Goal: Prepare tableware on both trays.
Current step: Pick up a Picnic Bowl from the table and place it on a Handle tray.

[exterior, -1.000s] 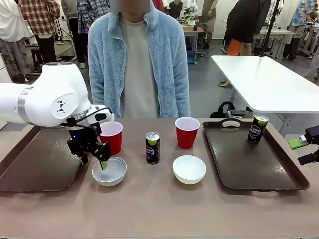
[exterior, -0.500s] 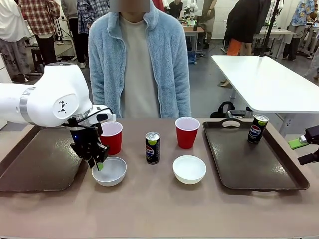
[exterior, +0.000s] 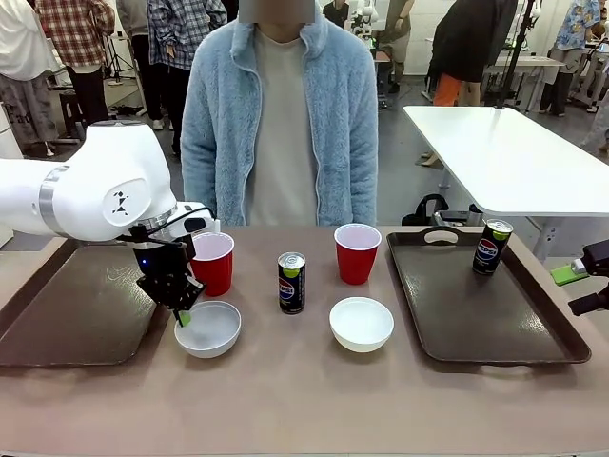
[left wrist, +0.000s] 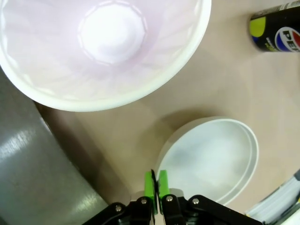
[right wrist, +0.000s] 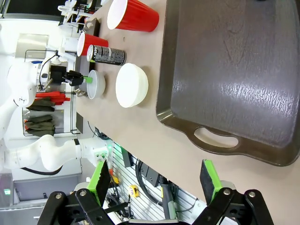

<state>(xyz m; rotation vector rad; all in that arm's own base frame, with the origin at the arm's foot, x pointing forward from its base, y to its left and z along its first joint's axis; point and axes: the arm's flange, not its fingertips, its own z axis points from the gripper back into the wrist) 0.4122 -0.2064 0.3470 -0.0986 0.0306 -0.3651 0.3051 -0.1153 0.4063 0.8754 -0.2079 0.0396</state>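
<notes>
My left gripper [exterior: 181, 312] is shut on the left rim of a white bowl [exterior: 209, 329] that rests on the table beside the left tray [exterior: 67, 305]. In the left wrist view the green pads [left wrist: 150, 183] press together on that bowl's rim [left wrist: 211, 159], with a red cup [left wrist: 103, 47] just beyond. That cup [exterior: 211, 263] stands right behind the bowl. A second red cup [exterior: 357, 252] and a second white bowl [exterior: 362, 324] sit mid-table, left of the right tray [exterior: 457, 324]. My right gripper [right wrist: 154, 180] hangs open off that tray's [right wrist: 234, 84] near-right end.
A black soda can [exterior: 291, 282] stands between the two cups. Another can [exterior: 492, 247] stands on the right tray's far corner. A person in a light blue fleece [exterior: 281, 114] stands at the far edge. The table's near strip is bare.
My left gripper's fingers have come together on the bowl's rim; a second ago one finger stood inside the bowl. The person has shifted slightly to the right. The right arm is unmoved.
</notes>
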